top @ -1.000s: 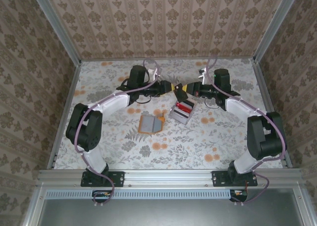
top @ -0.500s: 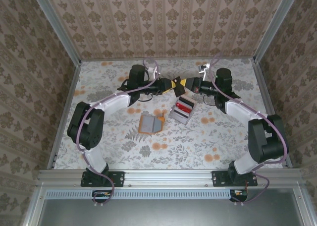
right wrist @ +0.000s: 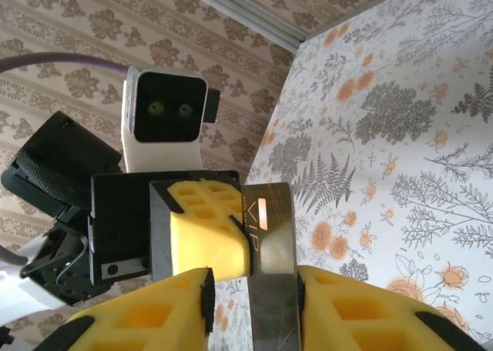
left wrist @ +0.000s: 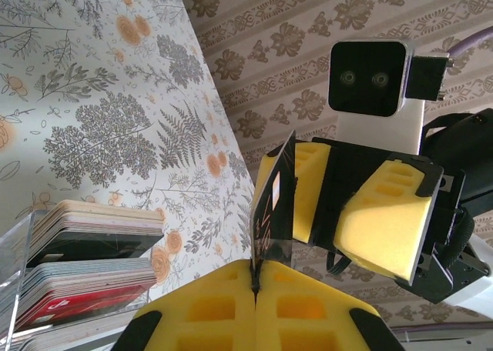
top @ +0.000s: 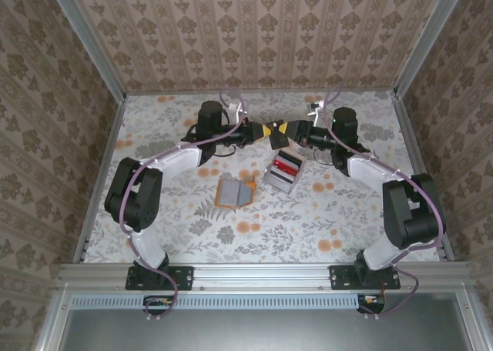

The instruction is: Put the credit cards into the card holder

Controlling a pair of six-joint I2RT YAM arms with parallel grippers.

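While left claw (left wrist: 254,288) clenches a black card (left wrist: 274,205) and right claw (right wrist: 250,291) gapes, cards (left wrist: 92,220) fill the rack (left wrist: 17,239); card holder (top: 235,191) lies open on desk (top: 308,220).

Between the jaws, the black card (right wrist: 269,235) looks like smooth plastic with a soft sheen. The jaws' yellow pads (right wrist: 139,320) are matt and solid, with recessed pockets. Beneath the jaws, the counter (left wrist: 92,120) has a matt printed covering; beside them, the rack (left wrist: 15,235) is clear glossy plastic.
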